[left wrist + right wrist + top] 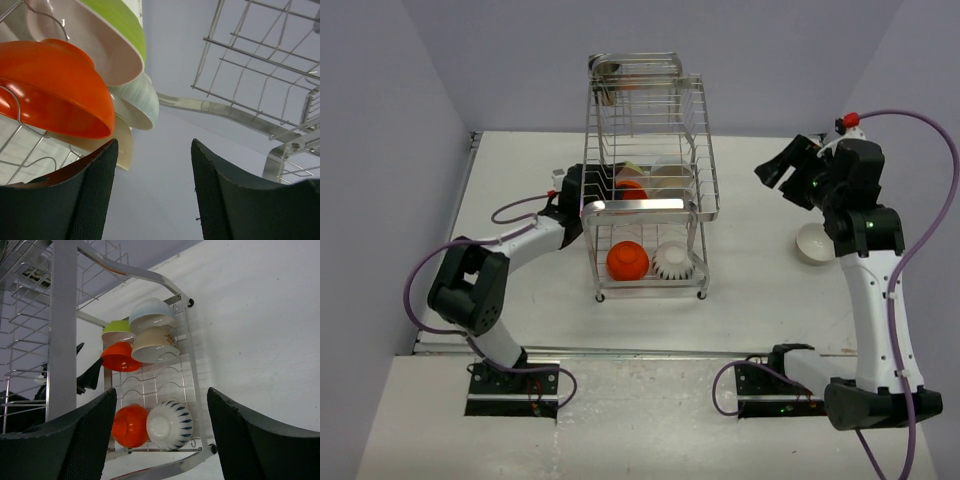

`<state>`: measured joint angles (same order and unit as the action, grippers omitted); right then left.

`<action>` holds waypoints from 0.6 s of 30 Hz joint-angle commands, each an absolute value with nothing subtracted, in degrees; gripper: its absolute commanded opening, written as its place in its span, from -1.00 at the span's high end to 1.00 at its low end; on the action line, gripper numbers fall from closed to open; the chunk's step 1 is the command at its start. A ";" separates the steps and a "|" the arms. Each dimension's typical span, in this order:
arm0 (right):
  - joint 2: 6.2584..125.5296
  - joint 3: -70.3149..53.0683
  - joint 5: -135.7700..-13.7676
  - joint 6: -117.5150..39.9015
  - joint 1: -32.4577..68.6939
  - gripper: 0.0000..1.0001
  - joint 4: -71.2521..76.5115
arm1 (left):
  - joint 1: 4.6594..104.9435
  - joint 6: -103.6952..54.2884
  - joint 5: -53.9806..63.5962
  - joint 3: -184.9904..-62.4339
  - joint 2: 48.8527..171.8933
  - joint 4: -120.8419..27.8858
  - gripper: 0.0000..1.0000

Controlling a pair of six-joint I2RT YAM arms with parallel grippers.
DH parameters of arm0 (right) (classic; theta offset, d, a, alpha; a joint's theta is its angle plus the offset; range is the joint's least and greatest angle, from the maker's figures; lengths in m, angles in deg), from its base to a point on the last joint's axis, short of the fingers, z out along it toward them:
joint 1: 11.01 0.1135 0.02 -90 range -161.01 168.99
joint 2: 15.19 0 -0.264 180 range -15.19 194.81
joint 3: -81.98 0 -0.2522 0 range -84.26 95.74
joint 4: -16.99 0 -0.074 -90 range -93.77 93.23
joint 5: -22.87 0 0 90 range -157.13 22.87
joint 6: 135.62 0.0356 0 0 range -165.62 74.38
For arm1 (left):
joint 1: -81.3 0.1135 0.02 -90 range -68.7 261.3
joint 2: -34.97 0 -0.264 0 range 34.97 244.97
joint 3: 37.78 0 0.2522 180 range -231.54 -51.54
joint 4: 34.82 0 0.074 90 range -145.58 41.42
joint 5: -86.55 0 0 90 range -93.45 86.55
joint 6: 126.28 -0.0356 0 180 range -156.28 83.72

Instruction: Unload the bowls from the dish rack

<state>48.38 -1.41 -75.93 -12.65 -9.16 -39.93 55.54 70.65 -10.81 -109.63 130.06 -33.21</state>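
Observation:
The chrome dish rack stands mid-table. Its lower tier holds an orange bowl and a white ribbed bowl. At the back of the lower tier an orange bowl leans beside pale bowls. My left gripper reaches into the rack's left side below the upper tier. In the left wrist view it is open with nothing between its fingers, the left fingertip just under the orange bowl and a cream bowl. My right gripper hangs open, raised right of the rack, facing it.
A white bowl sits on the table at the right, beside the right arm. A green-rimmed bowl and a pale blue one are with the bowls at the back of the lower tier. Thin rack bars surround the left gripper.

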 commanded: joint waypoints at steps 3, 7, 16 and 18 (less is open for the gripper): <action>45.02 -2.17 -76.62 -12.57 -9.08 -0.48 -38.78 | 53.88 70.51 -15.49 -113.77 132.35 -38.11 -0.22; 44.23 -4.18 -76.45 -12.75 -8.99 -0.48 -38.17 | 53.53 69.63 -15.50 -114.12 132.26 -39.26 -0.22; 43.17 -3.84 -76.62 -12.58 -8.90 -0.48 -38.00 | 53.79 67.52 -14.88 -118.25 135.16 -42.17 -0.21; 42.65 -4.27 -76.09 -12.66 -8.99 -0.48 -38.35 | 53.79 67.34 -15.05 -119.04 135.86 -43.48 -0.21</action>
